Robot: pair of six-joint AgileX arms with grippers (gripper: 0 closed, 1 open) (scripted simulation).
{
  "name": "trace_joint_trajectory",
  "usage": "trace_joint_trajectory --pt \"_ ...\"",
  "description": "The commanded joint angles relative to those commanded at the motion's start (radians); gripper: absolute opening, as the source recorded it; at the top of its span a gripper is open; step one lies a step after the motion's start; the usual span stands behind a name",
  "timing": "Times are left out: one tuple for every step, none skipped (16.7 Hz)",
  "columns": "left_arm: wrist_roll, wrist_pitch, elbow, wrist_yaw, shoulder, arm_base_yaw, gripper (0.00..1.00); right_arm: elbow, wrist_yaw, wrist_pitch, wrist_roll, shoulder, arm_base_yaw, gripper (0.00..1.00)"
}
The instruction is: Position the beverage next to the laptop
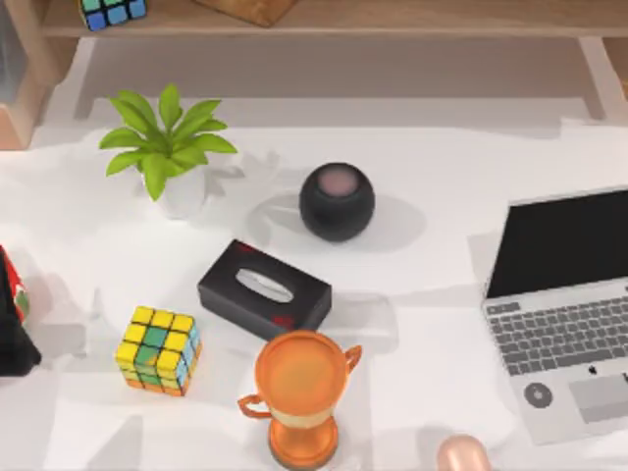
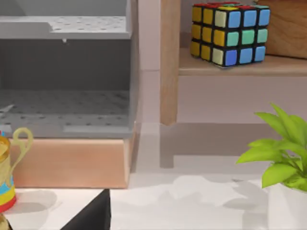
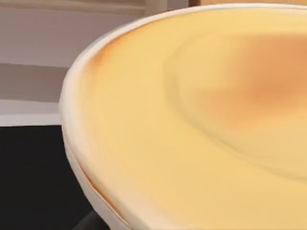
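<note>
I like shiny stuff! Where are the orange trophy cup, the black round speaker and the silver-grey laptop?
orange trophy cup [image 1: 299,376], top view, bowl's inside.
black round speaker [image 1: 337,202], top view, its top.
silver-grey laptop [image 1: 559,334], top view, keyboard.

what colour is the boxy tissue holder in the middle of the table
Black, with a pale tissue showing at its slot: the black rectangular tissue box shows best in the top view.

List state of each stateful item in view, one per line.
laptop: open, screen black, at the table's right.
tissue box: flat, a tissue in its slot.
trophy: upright.
plant: upright in its pot.
cube: scrambled.
shelf cube: scrambled, on the shelf.
speaker: upright.
</note>
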Motion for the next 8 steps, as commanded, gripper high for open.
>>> trace_joint_trajectory --pt "0.000 0.000 0.000 0.000 0.000 0.000 1.00 -0.011 0.000 -0.023 0.000 -0.021 -0.012 0.00" --pt "0.000 0.000 0.000 0.000 0.000 0.000 1.00 -0.021 0.002 -0.044 0.000 -0.037 -0.022 0.00" --pt "0.000 0.000 0.000 0.000 0.000 0.000 1.00 -0.030 0.005 -0.061 0.000 -0.049 -0.032 0.00" --pt "0.000 0.000 0.000 0.000 0.000 0.000 1.00 -0.036 0.008 -0.075 0.001 -0.058 -0.041 0.00" --pt "0.000 0.000 0.000 0.000 0.000 0.000 1.00 -0.041 0.010 -0.083 0.001 -0.062 -0.046 0.00" --pt "0.000 0.000 0.000 0.000 0.000 0.000 1.00 -0.043 0.011 -0.087 0.001 -0.064 -0.049 0.00" --pt "0.000 0.000 0.000 0.000 0.000 0.000 1.00 -0.043 0.011 -0.087 0.001 -0.064 -0.049 0.00" --pt "0.000 0.000 0.000 0.000 0.000 0.000 1.00 -0.043 0.011 -0.087 0.001 -0.064 -0.049 0.00"
